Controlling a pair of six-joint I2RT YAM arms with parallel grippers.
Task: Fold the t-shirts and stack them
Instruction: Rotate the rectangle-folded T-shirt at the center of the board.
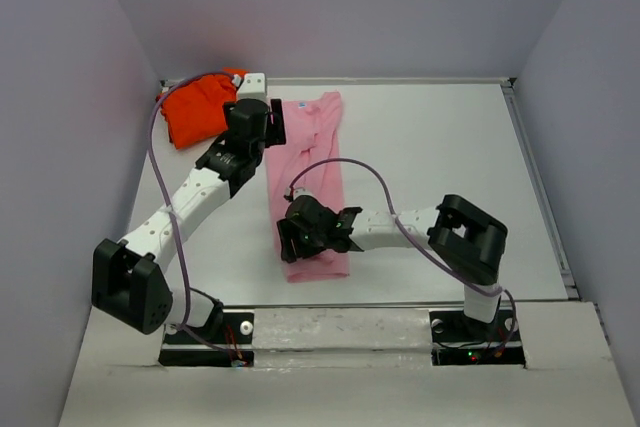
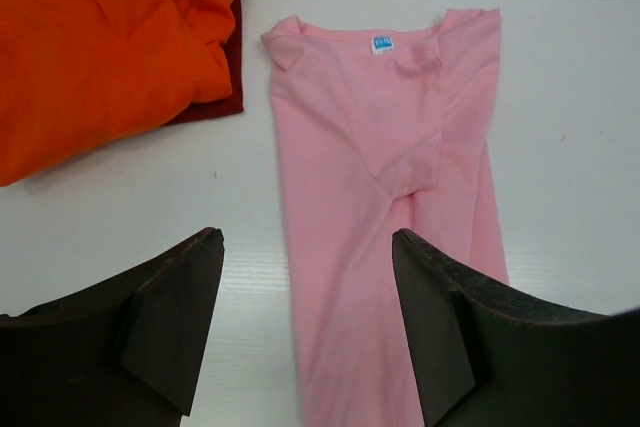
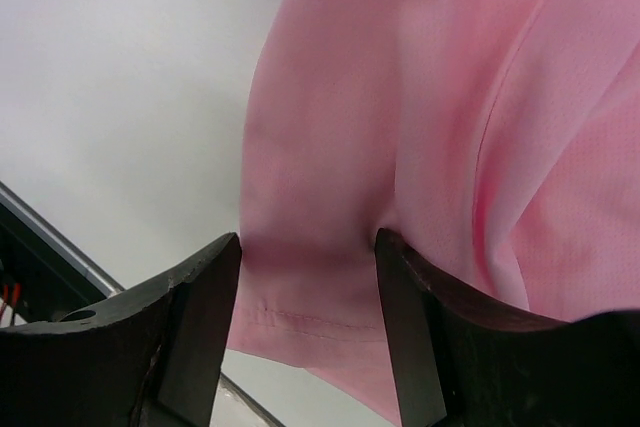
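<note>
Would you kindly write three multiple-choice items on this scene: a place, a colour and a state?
1. Where on the table does the orange t-shirt lie? A) far left corner B) near right corner C) between the arm bases
2. What colour is the neck label of the pink t-shirt? A) black B) yellow C) blue
3. How does the pink t-shirt lie? A) crumpled B) flat, in a long strip C) rolled up
1 A: it is heaped in that corner. 2 C: the label shows blue. 3 B: its sides are folded in lengthwise.
</note>
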